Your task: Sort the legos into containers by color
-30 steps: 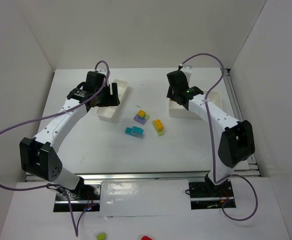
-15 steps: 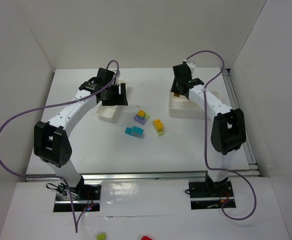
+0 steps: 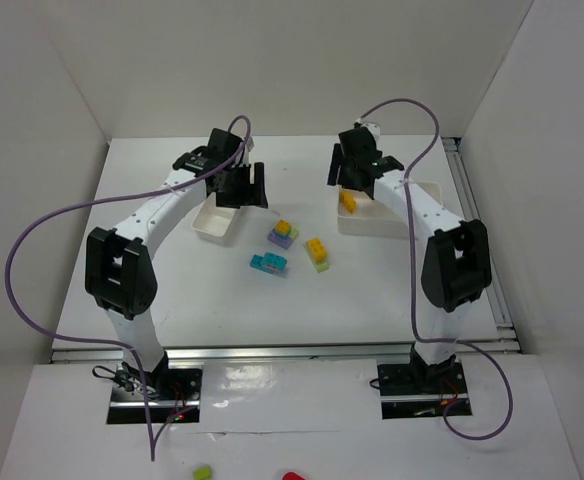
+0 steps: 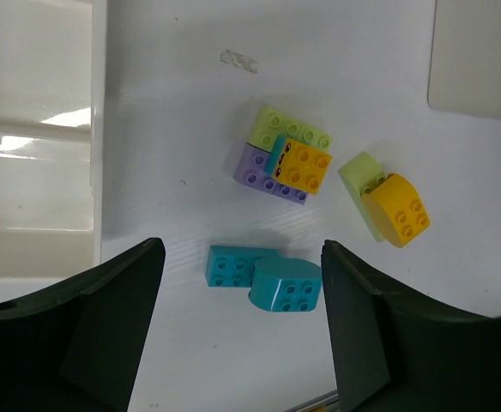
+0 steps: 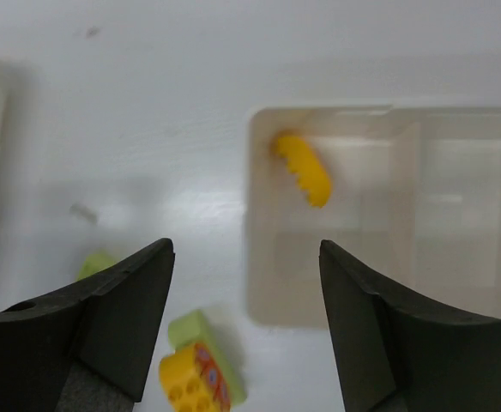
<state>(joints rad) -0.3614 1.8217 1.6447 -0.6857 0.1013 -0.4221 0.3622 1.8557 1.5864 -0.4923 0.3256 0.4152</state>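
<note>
Three clusters of legos lie mid-table between two white containers: a purple, pale green and yellow stack point(image 3: 283, 235) point(image 4: 286, 161), a yellow brick on pale green point(image 3: 317, 253) point(image 4: 386, 206) point(image 5: 197, 369), and two joined cyan bricks point(image 3: 269, 264) point(image 4: 265, 275). My left gripper point(image 3: 244, 188) point(image 4: 242, 249) hangs open and empty just right of the left tray point(image 3: 217, 222) point(image 4: 36, 137), above the cyan bricks. My right gripper point(image 3: 350, 170) point(image 5: 246, 249) stands open and empty over the left edge of the right tray point(image 3: 387, 215) point(image 5: 336, 309). A yellow brick point(image 3: 348, 201) point(image 5: 303, 168) lies in that tray's left compartment.
White walls close in the table on three sides. A metal rail point(image 3: 482, 240) runs along the right edge beside the right tray. Purple cables point(image 3: 32, 250) loop off both arms. A green piece point(image 3: 203, 471) and a red piece point(image 3: 292, 477) lie off the table in front.
My right gripper opened and a yellow brick now lies in the right tray. My left gripper swung right, from over the left tray toward the bricks in the middle.
</note>
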